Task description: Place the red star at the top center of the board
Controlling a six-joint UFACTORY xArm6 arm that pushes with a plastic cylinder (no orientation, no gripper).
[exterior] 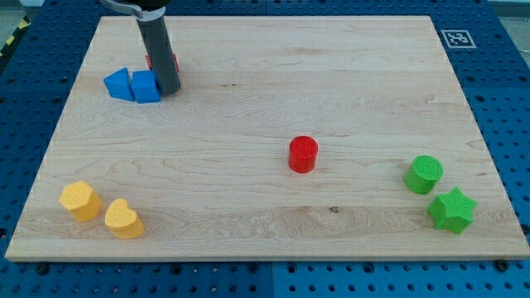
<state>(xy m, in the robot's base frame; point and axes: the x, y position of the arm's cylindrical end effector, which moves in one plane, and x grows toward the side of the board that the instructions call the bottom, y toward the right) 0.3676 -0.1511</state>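
The red star (175,62) is almost wholly hidden behind my rod at the view's upper left; only small red slivers show on either side of it. My tip (169,89) rests on the board just below the star and right beside the blue cube (146,86). A blue triangular block (118,84) touches the cube on its left.
A red cylinder (303,154) stands right of centre. A green cylinder (424,174) and a green star (452,209) sit at the lower right. Two yellow blocks, a hexagon (79,199) and a heart (123,218), sit at the lower left. The wooden board (273,50) has a tag at its top right corner.
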